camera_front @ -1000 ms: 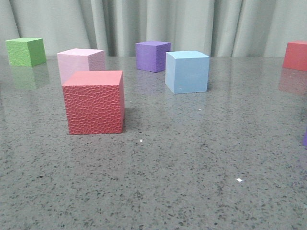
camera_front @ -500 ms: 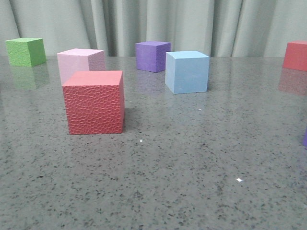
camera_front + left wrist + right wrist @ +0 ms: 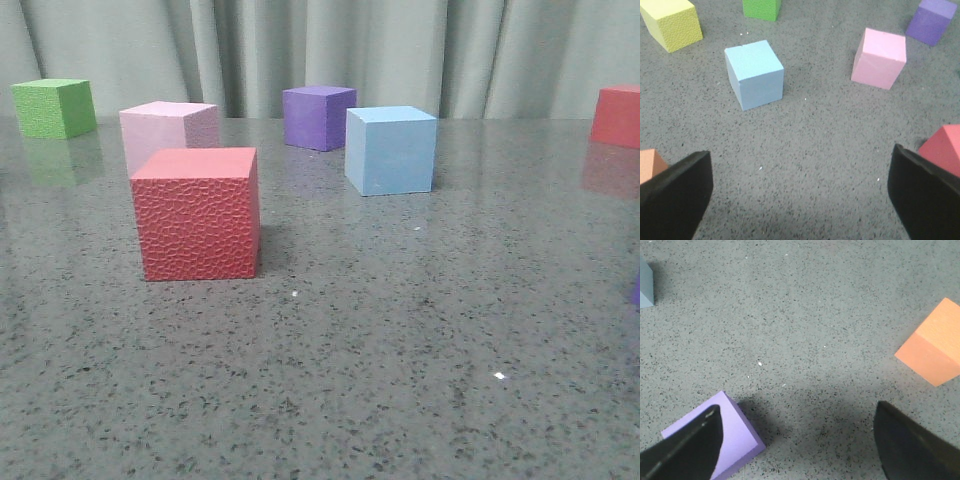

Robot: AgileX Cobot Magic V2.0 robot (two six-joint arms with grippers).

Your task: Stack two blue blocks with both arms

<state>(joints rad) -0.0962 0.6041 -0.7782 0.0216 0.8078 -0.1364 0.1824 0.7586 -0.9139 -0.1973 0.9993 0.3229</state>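
One light blue block (image 3: 390,150) stands on the table right of centre in the front view, next to a dark purple cube (image 3: 318,117). A second blue block (image 3: 754,74) shows in the left wrist view, ahead of my left gripper (image 3: 800,195), which is open, empty and well short of it. My right gripper (image 3: 797,440) is open and empty above bare table. A grey-blue cube corner (image 3: 645,287) sits at the edge of the right wrist view; I cannot tell whether it is a blue block. Neither gripper shows in the front view.
A textured red cube (image 3: 197,213), a pink cube (image 3: 167,128), a green cube (image 3: 53,107) and a far red cube (image 3: 617,115) stand around. The left wrist view shows yellow (image 3: 671,22) and pink (image 3: 879,58) cubes. A light purple cube (image 3: 742,432) and an orange cube (image 3: 932,342) flank my right gripper.
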